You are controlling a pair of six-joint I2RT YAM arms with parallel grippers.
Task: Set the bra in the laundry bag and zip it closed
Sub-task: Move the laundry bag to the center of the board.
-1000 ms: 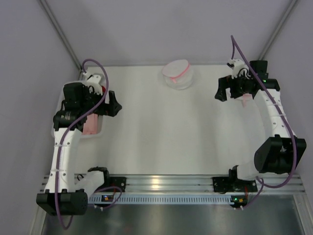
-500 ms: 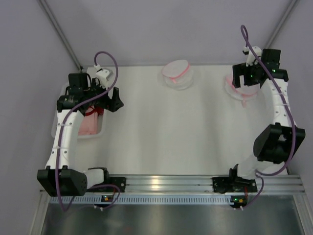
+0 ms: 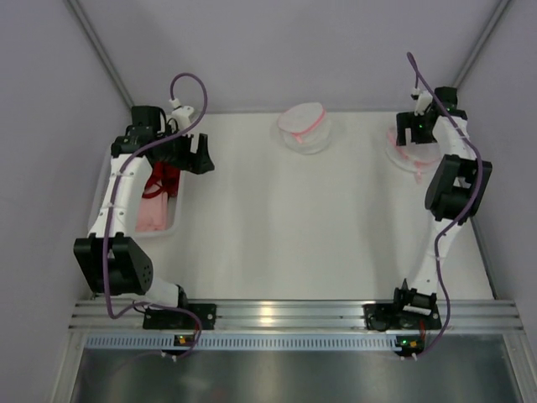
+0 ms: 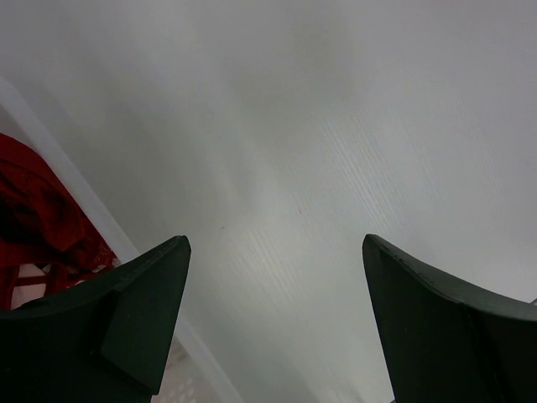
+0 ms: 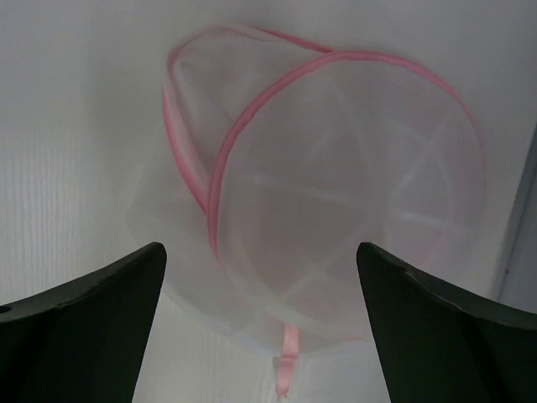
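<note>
From above, the red bra [image 3: 159, 180] lies in a pale bin [image 3: 149, 220] at the left edge of the counter [image 3: 277, 227], and the left hand [image 3: 198, 156] hovers just beside it. The laundry bag [image 3: 409, 151] sits at the far right under the right hand [image 3: 417, 128]; another mesh bag [image 3: 304, 128] rests at the far middle. At the left wrist, the fingers stand apart with nothing between them, and the bra is at the left margin, untouched. At the right wrist, the fingers are also apart and empty above the pink-trimmed laundry bag; I cannot tell if its zip is open. So nothing is done yet, I judge — picking the bra up, putting it in and zipping are all left.
</note>
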